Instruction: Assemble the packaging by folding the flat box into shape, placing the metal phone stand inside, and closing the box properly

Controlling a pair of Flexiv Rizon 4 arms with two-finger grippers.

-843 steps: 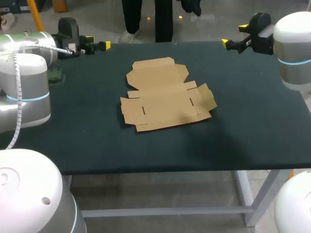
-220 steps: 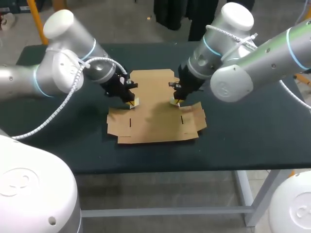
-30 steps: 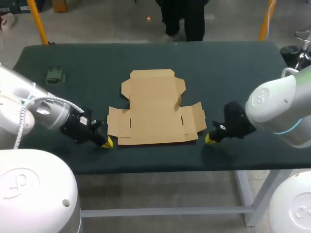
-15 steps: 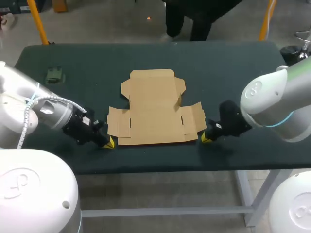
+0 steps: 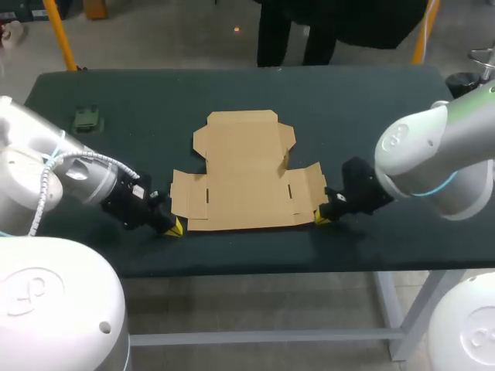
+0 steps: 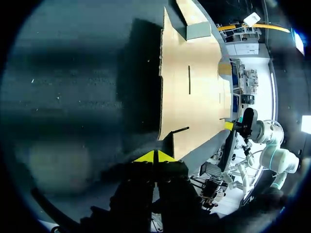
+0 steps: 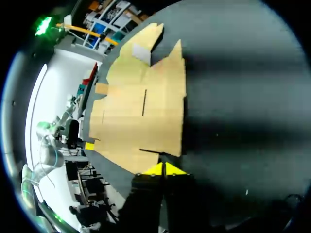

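**Flat box lies between two closed end effectors, one at each near corner**

The flat box (image 5: 246, 174) lies unfolded on the dark bench (image 5: 371, 108). Its wide flapped part is toward the robot and its lid panel stretches away to the far side. Its near edge runs side to side, and that edge is the line the coming move turns on.

The left end effector (image 5: 175, 226) sits low at the near-left corner and the right end effector (image 5: 320, 219) at the near-right corner. Each points inward, so the cardboard lies between them. Both have their yellow tips pressed together and hold nothing.

In each wrist view the box corner is just ahead of the tips and slightly to the side. I cannot tell whether it touches them. Neither arm is clearly nearer, as they flank the edge about evenly. This looks like a setup for sliding under or lifting the near corners together.

A small green object (image 5: 87, 120), possibly the phone stand, rests well apart near the far-left corner of the bench.
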